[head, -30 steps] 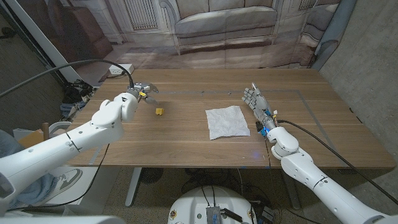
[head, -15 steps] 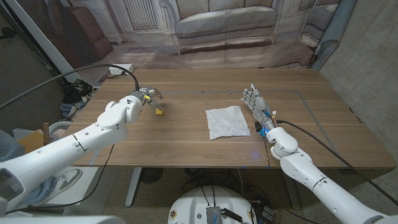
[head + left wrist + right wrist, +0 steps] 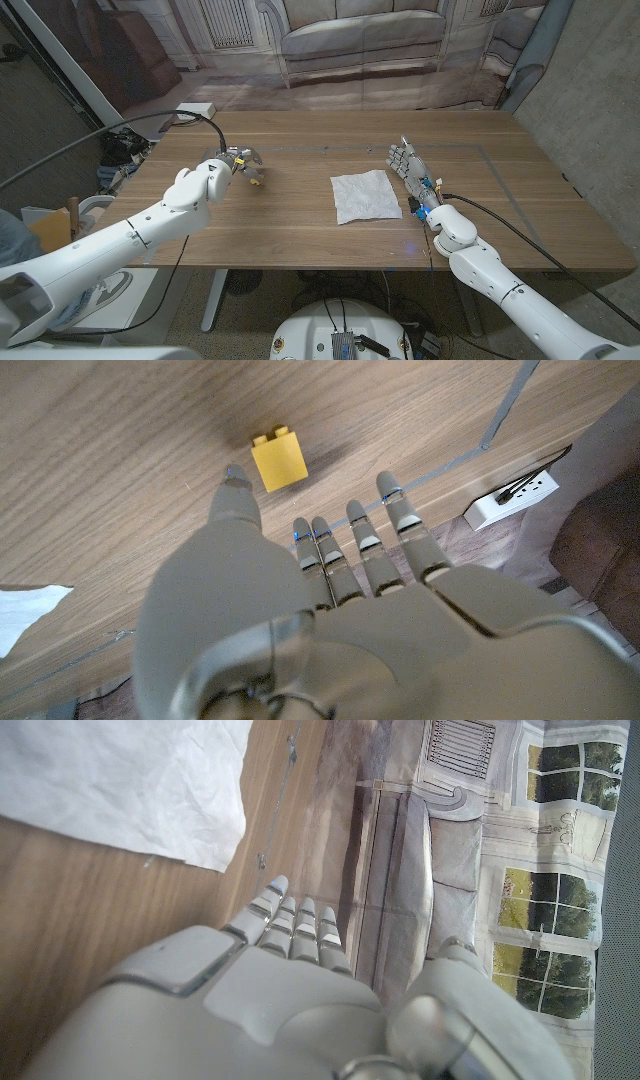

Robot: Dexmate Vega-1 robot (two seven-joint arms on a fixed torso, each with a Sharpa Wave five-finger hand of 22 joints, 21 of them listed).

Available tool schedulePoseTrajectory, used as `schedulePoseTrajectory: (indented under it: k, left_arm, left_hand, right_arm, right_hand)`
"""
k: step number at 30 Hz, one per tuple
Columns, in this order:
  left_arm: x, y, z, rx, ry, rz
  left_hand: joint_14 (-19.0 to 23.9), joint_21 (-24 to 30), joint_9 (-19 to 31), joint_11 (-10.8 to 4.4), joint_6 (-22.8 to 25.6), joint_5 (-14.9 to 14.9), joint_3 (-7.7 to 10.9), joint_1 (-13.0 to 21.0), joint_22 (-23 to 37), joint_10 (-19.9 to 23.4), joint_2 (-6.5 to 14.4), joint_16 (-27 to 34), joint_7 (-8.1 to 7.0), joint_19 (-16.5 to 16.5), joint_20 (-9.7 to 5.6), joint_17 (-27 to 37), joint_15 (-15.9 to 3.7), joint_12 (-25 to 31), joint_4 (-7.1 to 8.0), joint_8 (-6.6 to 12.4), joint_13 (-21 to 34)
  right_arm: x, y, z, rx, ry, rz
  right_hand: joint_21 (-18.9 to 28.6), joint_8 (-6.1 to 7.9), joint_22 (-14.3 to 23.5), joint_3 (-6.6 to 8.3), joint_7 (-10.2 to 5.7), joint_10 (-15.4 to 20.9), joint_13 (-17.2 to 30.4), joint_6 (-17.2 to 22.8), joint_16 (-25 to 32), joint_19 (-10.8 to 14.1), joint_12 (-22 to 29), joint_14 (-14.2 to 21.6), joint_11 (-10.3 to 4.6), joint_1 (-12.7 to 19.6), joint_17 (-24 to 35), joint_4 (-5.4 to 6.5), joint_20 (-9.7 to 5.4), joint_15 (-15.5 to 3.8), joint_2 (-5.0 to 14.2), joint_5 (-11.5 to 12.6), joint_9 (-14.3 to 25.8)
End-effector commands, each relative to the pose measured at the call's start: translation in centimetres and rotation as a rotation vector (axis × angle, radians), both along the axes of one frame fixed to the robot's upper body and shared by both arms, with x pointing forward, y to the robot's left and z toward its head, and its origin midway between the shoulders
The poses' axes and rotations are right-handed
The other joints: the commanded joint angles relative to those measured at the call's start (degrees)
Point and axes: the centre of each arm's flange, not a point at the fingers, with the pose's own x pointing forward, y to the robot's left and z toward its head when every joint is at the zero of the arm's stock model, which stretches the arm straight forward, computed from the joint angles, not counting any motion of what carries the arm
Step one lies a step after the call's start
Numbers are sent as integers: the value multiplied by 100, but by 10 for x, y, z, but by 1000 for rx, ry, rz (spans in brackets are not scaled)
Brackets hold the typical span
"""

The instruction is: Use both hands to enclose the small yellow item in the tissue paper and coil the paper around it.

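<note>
**Hovering over the yellow brick, tissue lying apart**

Looking down from the head camera, you have your left hand (image 3: pixel 243 162) over the left half of the wooden table (image 3: pixel 300 225), directly above the small yellow item (image 3: pixel 257 181). Your left wrist camera shows that item (image 3: pixel 278 459) as a little hard-edged plastic brick with two raised studs on one side, sitting on the bare wood just past your fingertips (image 3: pixel 388 485). Your fingers are spread and extended, holding nothing; whether any of them touches the brick is hard to judge from here, though a gap seems to show. The brick is nearly square, so it has no clear long axis; its stud side points sideways.

The tissue paper (image 3: pixel 365 195) lies flat to the right of the brick, well apart from it, near the table's middle. It is a thin, white, crinkled sheet, roughly square, its corners turned slightly off the table's edges.

Your right hand (image 3: pixel 409 163) is just beside the tissue's right edge, fingers straight and together, pointing toward the far side, gripping nothing. The right wrist camera shows the creased sheet (image 3: pixel 120 780) close to those fingers (image 3: pixel 295 925). The tabletop has long, smooth grain running left to right.
</note>
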Motion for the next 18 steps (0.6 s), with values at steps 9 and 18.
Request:
schedulePoseTrajectory:
  k: [9,18]
  left_arm:
    - [8,3,-16,-60,-7,-1]
    - [14,4,-23,-89,1,-5]
  left_hand:
    - [97,-17,31,9,-7,-57,28,88,18,92,19,5,38,53,-32,15,-292,-21,5,-11,31]
    - [148,-25,31,-5,48,-73,42,123,18,129,23,8,41,74,-46,11,-335,-24,-5,-2,30]
  right_arm:
    - [3,4,0,-9,13,4]
    - [4,5,0,-12,20,5]
  right_hand:
    - [40,27,25,-2,-30,-8,27,44,39,14,37,14,-19,55,7,-40,-2,14,41,-30,12]
    - [41,26,26,-3,-36,-6,27,42,37,16,38,13,-16,55,7,-46,-3,10,43,-31,12]
